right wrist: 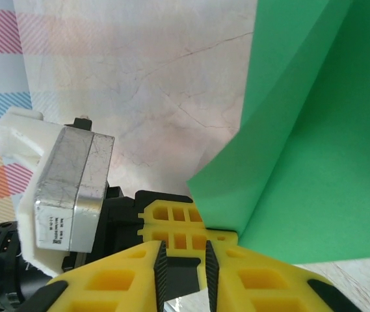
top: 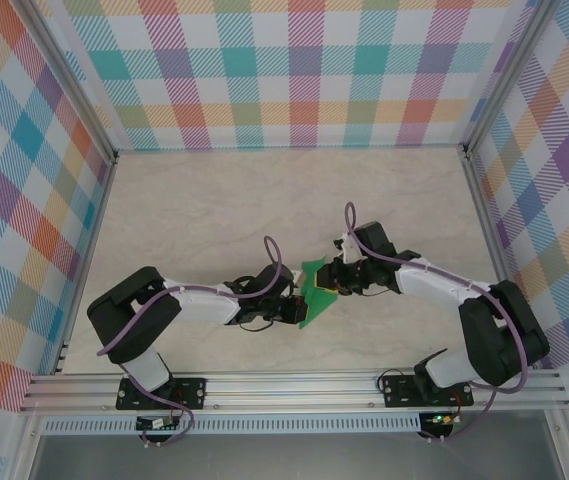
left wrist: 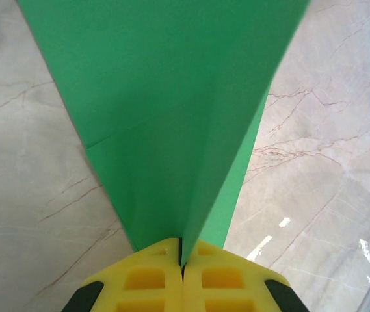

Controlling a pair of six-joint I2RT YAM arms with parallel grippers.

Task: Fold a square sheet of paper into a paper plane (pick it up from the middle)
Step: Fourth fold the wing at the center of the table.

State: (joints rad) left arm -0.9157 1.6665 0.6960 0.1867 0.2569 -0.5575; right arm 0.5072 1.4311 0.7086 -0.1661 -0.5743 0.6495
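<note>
Left claw clamps green paper; right claw slightly parted; both reach inward.

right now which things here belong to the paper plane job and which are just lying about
Job: folded green paper; left fingers, shut on its narrow end; right fingers, slightly apart beside it.
Just there: marble-look table; plaid walls; metal rail.
</note>
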